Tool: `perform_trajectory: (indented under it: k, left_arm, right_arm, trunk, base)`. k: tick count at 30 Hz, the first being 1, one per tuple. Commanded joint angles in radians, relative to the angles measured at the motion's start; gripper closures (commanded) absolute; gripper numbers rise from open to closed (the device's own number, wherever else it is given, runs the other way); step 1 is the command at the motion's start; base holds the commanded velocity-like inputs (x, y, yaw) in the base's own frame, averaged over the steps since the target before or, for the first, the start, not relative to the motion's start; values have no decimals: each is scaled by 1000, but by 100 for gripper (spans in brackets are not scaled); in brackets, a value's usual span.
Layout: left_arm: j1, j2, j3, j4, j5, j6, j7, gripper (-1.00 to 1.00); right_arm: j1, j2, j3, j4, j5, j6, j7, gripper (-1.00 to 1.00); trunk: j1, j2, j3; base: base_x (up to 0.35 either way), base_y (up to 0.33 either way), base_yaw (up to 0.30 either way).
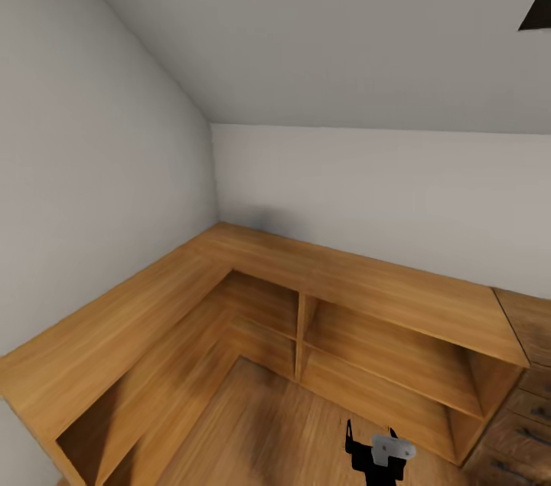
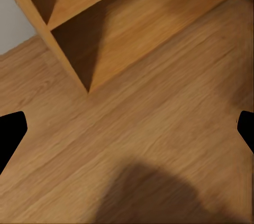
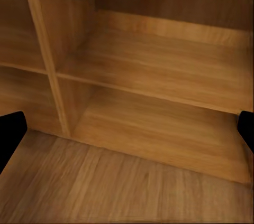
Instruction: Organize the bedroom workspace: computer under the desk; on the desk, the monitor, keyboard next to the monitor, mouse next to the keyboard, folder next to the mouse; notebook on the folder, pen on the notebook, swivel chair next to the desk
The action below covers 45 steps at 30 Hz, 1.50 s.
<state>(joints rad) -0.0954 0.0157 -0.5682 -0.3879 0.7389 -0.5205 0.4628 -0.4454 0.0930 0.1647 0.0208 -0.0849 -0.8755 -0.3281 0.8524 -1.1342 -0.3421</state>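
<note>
None of the task's things, from the computer to the swivel chair and the desk, are in view. A low L-shaped light wooden shelf unit (image 1: 321, 295) fills the room corner in the head view. My left gripper (image 2: 127, 134) is open above the wooden floor (image 2: 159, 129), near the unit's corner post, with nothing between its black fingertips (image 2: 10, 131). My right gripper (image 3: 127, 134) is open too, facing the unit's empty shelves (image 3: 159, 71). A black and white part of one arm (image 1: 376, 455) shows at the bottom of the head view.
White walls (image 1: 99, 164) and a sloped ceiling close the corner behind the shelf unit. A wooden dresser (image 1: 528, 394) with bar handles adjoins the unit on the right. Wooden floor (image 1: 275, 425) lies between me and the shelves.
</note>
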Motion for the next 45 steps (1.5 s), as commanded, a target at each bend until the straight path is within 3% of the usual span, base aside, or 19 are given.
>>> perform_trajectory:
  k: [1,39,45]
  left_arm:
    - [0,1,-9,-2,5,-3,8,-100]
    - [-1,1,-9,0,5,-4,8,-100]
    - [-1,2,-9,0,5,-6,8,-100]
  right_arm:
    - [-1,1,9,2,-9,-1,-2,-100]
    - [-1,4,9,1,-9,13,-2,-100]
    - [-1,7,9,0,-9,60,-2,-100]
  trunk:
    - [0,-1,-1]
    - [0,-1,-1]
    - [0,-1,-1]
  base:
    - [0,0,-297]
    - [0,0,-297]
    - [0,0,-297]
